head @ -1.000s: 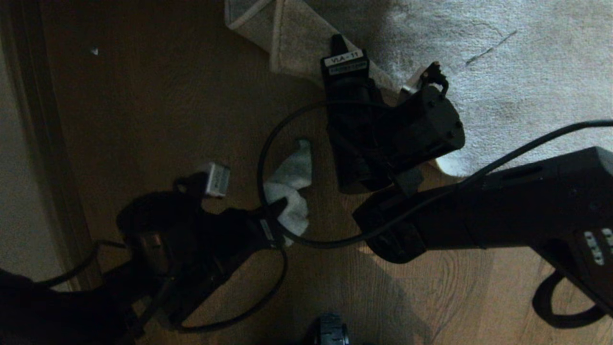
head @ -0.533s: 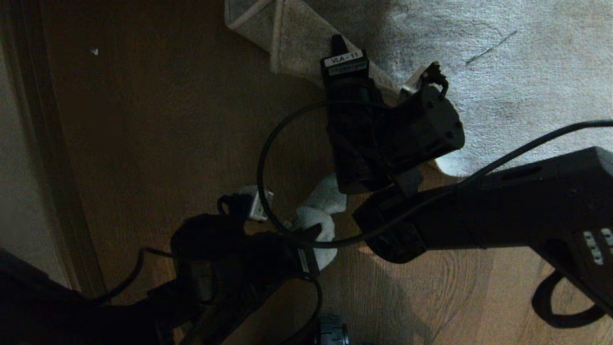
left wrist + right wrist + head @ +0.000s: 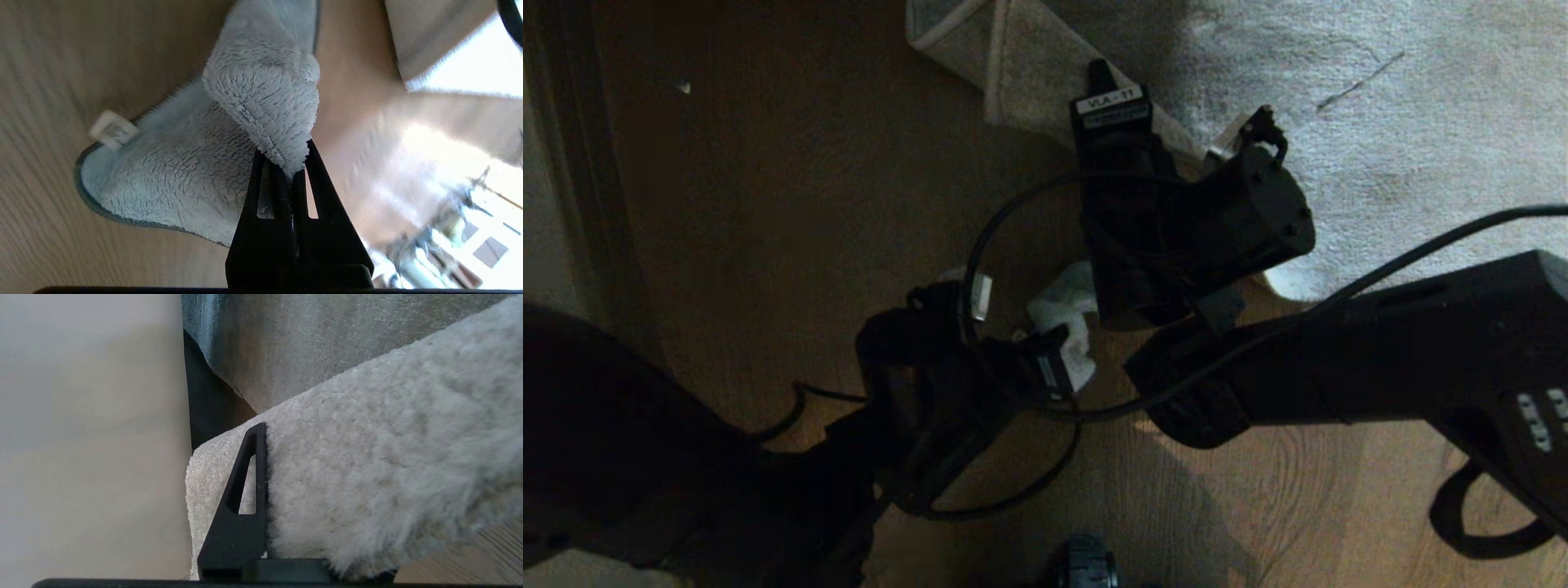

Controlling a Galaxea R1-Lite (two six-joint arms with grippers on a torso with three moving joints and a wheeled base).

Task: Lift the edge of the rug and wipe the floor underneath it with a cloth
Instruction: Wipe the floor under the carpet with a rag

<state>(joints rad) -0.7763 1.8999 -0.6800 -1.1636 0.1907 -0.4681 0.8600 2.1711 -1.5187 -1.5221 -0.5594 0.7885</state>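
Observation:
My right gripper (image 3: 1101,77) is shut on the rug edge (image 3: 1013,73) and holds the corner folded up off the floor, paler backing showing. In the right wrist view one black finger (image 3: 249,477) presses against the grey-beige pile (image 3: 367,477); the other finger is hidden under it. My left gripper (image 3: 1063,359) is low over the brown wood floor (image 3: 809,204), just beside the right wrist, shut on the cloth (image 3: 1066,310). In the left wrist view its jaws (image 3: 286,161) pinch a fold of the light grey-blue cloth (image 3: 184,163), which trails on the planks (image 3: 49,81).
The rest of the rug (image 3: 1380,122) lies flat at the far right. A dark skirting and pale wall (image 3: 572,204) run along the left. A black cable loop (image 3: 972,261) hangs between the arms. A small white speck (image 3: 683,86) lies on the floor.
My left gripper has dragged the cloth rightward across the floor, then a little toward the lifted rug corner. The right gripper and the rug edge have stayed still.

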